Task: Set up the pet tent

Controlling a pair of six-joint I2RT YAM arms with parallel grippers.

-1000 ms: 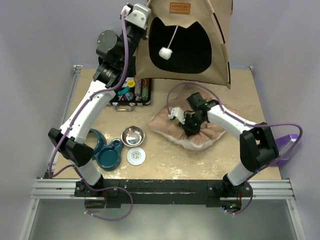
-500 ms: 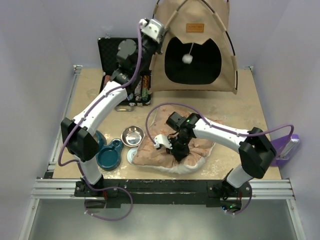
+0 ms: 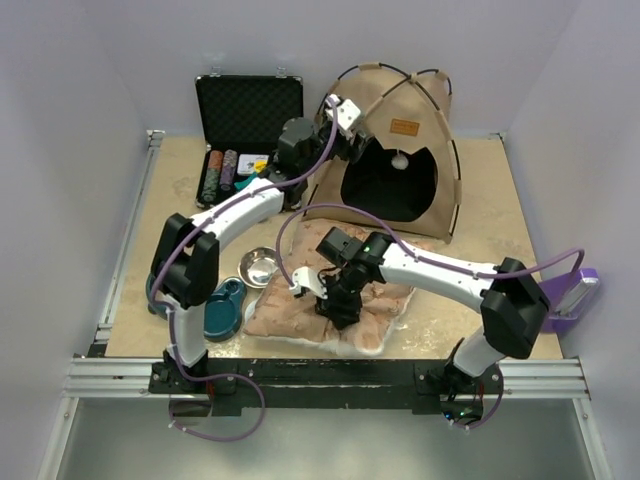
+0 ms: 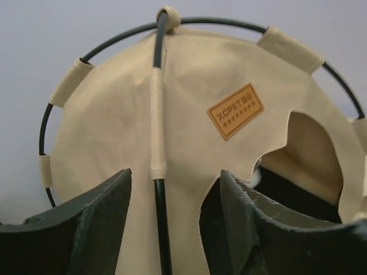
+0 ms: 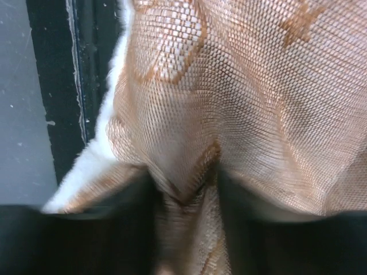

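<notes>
Tan canvas stands taut as the pet tent [image 3: 400, 160] sits upright on the counter [image 3: 480, 230] just behind the pillow [image 3: 270, 318], its arched doorway [image 3: 385, 190] facing the pillow and the white pom-pom [image 3: 400, 159] hanging in the opening. We see the tent's front hem lying close to the pillow's far edge; whether the two touch we cannot tell.

Beyond the pillow's far left corner, the left pincer [image 4: 175, 175] hangs wide at the tent's front face, a finger on either side of a thin black pole [image 4: 159, 114] and clear of it, with the brown label [image 4: 235, 111] just to one side. On the pillow itself, the right pincer [image 5: 183, 177] is about half open and opening over a puckered fold of the woven cover. A steel bowl [image 3: 260, 267] rests just left of the pillow, and an open black case [image 3: 248, 105] stands well behind the pillow to the left.

We judge the tent all but set up, and the danger now lies in the parting. Should the left arm pull away sideways rather than straight back, a finger could catch the pole or its canvas sleeve and tip the light frame over. Should the right arm lift or drag with the fold snagged, the pillow could shove the tent's hem, or slide off the counter's front rail, where its near edge already lies.
</notes>
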